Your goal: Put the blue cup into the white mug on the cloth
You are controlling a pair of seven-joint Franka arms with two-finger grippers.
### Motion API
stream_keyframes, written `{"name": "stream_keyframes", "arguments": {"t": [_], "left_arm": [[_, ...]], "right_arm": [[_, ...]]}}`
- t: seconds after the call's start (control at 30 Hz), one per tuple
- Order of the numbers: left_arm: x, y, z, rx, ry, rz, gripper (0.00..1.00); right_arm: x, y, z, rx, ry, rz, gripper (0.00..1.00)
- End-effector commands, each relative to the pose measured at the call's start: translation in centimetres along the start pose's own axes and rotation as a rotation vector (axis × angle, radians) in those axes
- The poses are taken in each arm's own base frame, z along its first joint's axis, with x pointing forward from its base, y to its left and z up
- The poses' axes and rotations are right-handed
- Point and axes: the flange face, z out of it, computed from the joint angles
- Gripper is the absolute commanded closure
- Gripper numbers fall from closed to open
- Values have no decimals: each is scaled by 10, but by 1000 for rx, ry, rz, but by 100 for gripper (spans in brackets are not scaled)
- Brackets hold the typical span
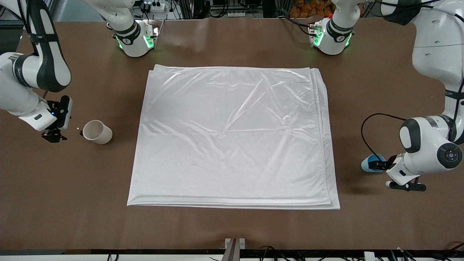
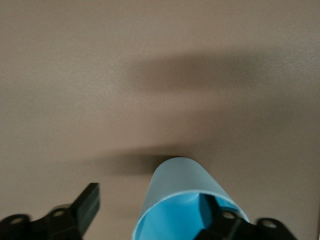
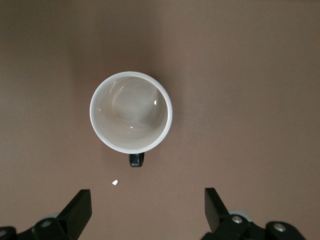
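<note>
The blue cup stands on the bare table at the left arm's end, off the cloth. My left gripper is down at it and open. In the left wrist view the blue cup has one finger inside its rim, while the second finger stands clear of its outer wall. The white mug sits upright on the table at the right arm's end. My right gripper hovers open beside it. The white mug points its black handle toward that right gripper.
The cloth lies flat in the middle of the brown table, between the two cups. A tiny white speck lies on the table close to the mug's handle. Both arm bases stand along the table's edge farthest from the front camera.
</note>
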Motion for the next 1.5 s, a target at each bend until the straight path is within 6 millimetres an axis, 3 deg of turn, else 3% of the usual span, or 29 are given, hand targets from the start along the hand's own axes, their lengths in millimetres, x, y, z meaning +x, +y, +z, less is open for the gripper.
{"name": "stream_keyframes", "arguments": {"t": [0.0, 0.07, 0.1, 0.23, 0.37, 1.03, 1.27, 1.4, 1.47], "left_arm": [[3, -1, 1, 4, 8, -4, 78], [3, -1, 0, 4, 10, -4, 96], [3, -1, 1, 4, 8, -3, 100], [3, -1, 0, 7, 9, 2, 100], [3, -2, -3, 8, 14, 8, 100], [5, -5, -64, 18, 90, -4, 100], [5, -7, -89, -52, 139, -62, 100], [5, -5, -93, -75, 148, -77, 100], [6, -5, -94, -77, 150, -79, 100]], "right_arm": [[-18, -14, 27, -3, -4, -34, 0], [-22, -14, 36, -3, -3, -56, 0], [-24, -14, 40, -1, -2, -66, 0], [-32, -20, 62, -2, 2, -76, 0], [-27, -26, 80, -12, 5, -82, 0], [-15, -24, 115, -16, 17, -98, 0], [-14, -26, 128, -37, 14, -96, 0], [-12, -28, 132, -36, 16, -99, 1], [-11, -29, 134, -38, 16, -98, 7]]}}
